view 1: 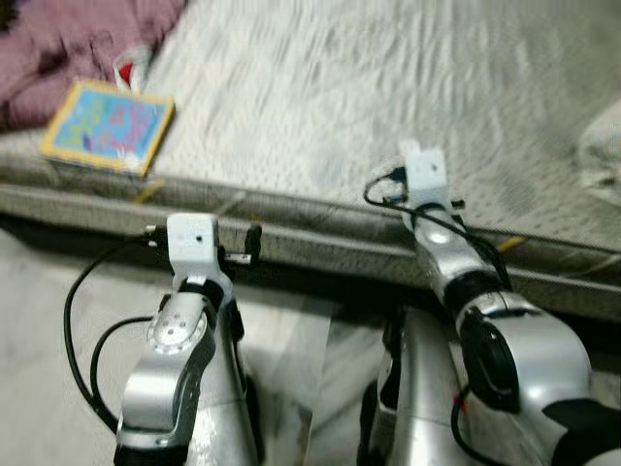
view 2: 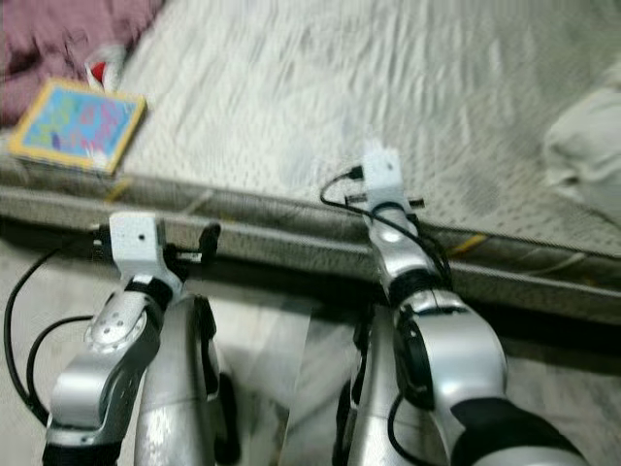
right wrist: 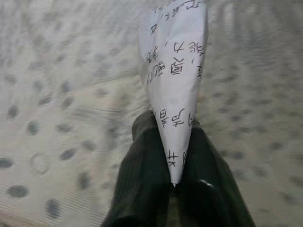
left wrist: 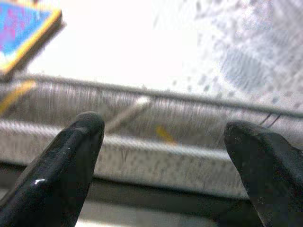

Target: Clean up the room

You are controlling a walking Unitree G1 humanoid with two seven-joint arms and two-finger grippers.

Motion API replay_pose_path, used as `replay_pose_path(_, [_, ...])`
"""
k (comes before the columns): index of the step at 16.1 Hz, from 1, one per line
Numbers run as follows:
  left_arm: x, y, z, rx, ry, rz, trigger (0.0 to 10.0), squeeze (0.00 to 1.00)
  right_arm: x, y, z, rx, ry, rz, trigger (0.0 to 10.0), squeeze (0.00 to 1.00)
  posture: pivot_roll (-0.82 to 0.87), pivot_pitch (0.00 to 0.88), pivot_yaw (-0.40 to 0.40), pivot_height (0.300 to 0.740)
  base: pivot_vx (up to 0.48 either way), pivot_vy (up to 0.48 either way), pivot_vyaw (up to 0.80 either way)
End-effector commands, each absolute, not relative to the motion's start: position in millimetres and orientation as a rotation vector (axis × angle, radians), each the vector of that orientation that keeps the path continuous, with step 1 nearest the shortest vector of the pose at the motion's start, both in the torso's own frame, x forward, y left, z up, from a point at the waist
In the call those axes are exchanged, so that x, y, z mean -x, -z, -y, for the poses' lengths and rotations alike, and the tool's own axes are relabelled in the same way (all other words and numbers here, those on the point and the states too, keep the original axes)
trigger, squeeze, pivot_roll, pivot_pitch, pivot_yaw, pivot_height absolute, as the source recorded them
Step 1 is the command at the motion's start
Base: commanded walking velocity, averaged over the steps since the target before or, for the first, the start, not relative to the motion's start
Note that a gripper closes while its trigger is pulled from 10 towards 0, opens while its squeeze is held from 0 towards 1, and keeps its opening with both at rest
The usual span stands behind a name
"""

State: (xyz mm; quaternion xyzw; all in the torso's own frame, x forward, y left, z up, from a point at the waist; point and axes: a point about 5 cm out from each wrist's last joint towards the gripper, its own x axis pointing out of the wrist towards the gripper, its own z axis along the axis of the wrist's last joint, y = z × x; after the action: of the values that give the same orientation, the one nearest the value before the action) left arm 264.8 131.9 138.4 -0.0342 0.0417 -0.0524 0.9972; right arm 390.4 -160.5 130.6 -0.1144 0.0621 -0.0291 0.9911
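Paper [right wrist: 176, 85], thin and floppy, sits pinched at its folded tip in your right hand [right wrist: 173, 182] above the bed [right wrist: 57, 94]; keep the grip light. Your left hand [left wrist: 163, 142] gapes wide at the mattress edge. From the head, a colourful book [view 1: 107, 126] lies beside purple bedding [view 1: 68, 44].

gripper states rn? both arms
Left gripper: open, holding nothing, facing the side of the mattress.
Right gripper: closed on a folded sheet of paper with handwriting, held over the mattress top.
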Motion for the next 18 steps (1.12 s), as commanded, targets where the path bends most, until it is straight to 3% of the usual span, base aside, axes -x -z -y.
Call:
replay_pose_path(1, [-269, -133, -137, 0.062, 0.102, -0.093, 10.0, 0.00, -390, -132, 161, 0.197, 0.052, -0.101, 0.0, 0.00, 0.10, 0.000, 0.030, 0.501, 0.000, 0.000, 0.00])
replay_pose_path(8, [-304, -130, -136, 0.044, 0.145, -0.032, 10.0, 0.00, -362, -112, 171, 0.067, 0.002, 0.047, 0.0, 0.00, 0.00, 0.000, 0.073, 0.501, 0.000, 0.000, 0.00])
replay_pose_path(15, [-322, -128, -134, 0.054, 0.148, 0.024, 10.0, 0.00, -310, -121, 165, 0.034, -0.047, 0.196, 0.0, 0.00, -0.07, 0.000, 0.086, 0.501, 0.000, 0.000, 0.00])
replay_pose_path(16, [-322, -128, -134, 0.058, 0.147, 0.031, 10.0, 0.00, -307, -123, 162, 0.034, -0.059, 0.195, 4.2, 0.00, -0.07, 0.000, 0.081, 0.501, 0.000, 0.000, 0.00])
replay_pose_path(17, [-323, -129, -133, 0.060, 0.145, 0.035, 10.0, 0.00, -306, -124, 161, 0.041, -0.065, 0.195, 4.2, 0.00, -0.07, 0.000, 0.081, 0.501, 0.000, 0.000, 0.00])
replay_pose_path(18, [-324, -131, -133, 0.066, 0.141, 0.046, 10.0, 0.00, -306, -131, 152, 0.015, -0.102, 0.216, 10.0, 0.00, -0.06, 0.000, 0.077, 0.501, 0.000, 0.000, 0.00])
